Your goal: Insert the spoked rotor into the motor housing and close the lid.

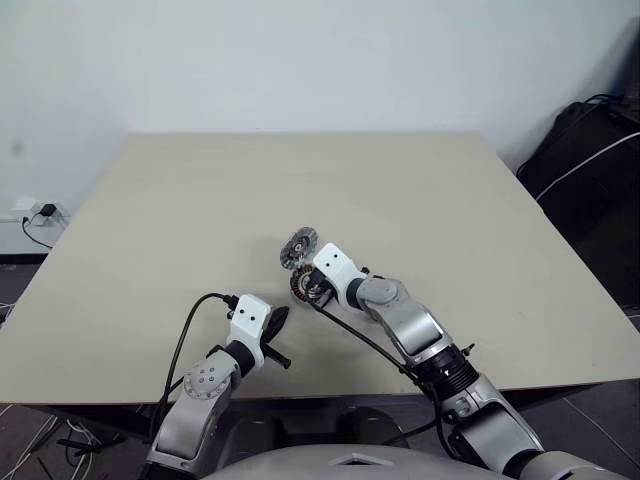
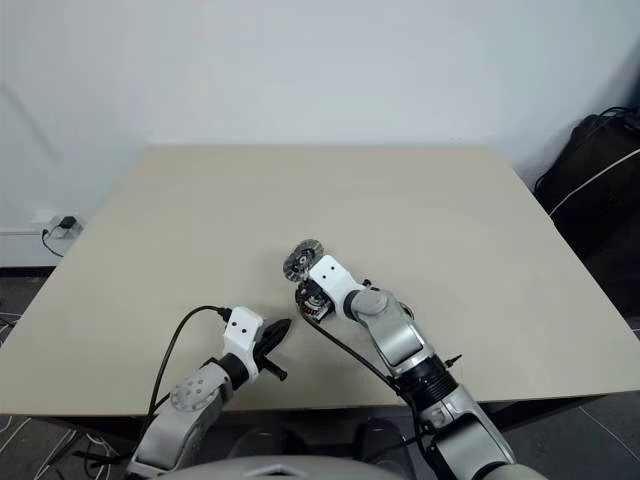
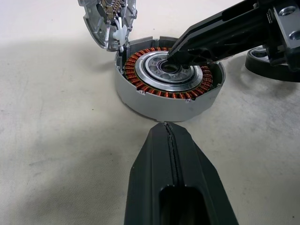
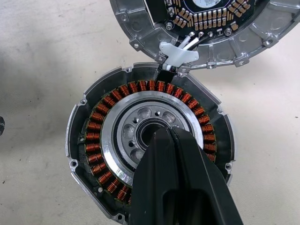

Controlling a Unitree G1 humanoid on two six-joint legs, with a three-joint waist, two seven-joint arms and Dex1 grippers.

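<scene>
**Operator:** Beige desk (image 1: 420, 200), white wall behind it. Where do my parts sit?

**Observer:** Your motor housing (image 4: 140, 140) lies flat on the desk near the front edge, copper windings ringing its silver centre. Your lid (image 4: 206, 28) is hinged up at the housing's far rim, standing tilted, its inner face with small contacts turned toward you. White wires and a silver bracket join the two at that rim.

**Operator:** And the spoked rotor?

**Observer:** You can see a black ring (image 3: 272, 63) on the desk just beside the housing, behind your right arm in the left wrist view; it may be the spoked rotor, but I cannot tell.

**Operator:** My pincers?

**Observer:** Your right pincer (image 4: 161, 133) has its fingers pressed together, pinching nothing, tip resting at the housing's central bore. Your left pincer (image 3: 165, 125) is likewise pressed together and empty, its tip just beside the housing's near wall, pointing at it.
</scene>
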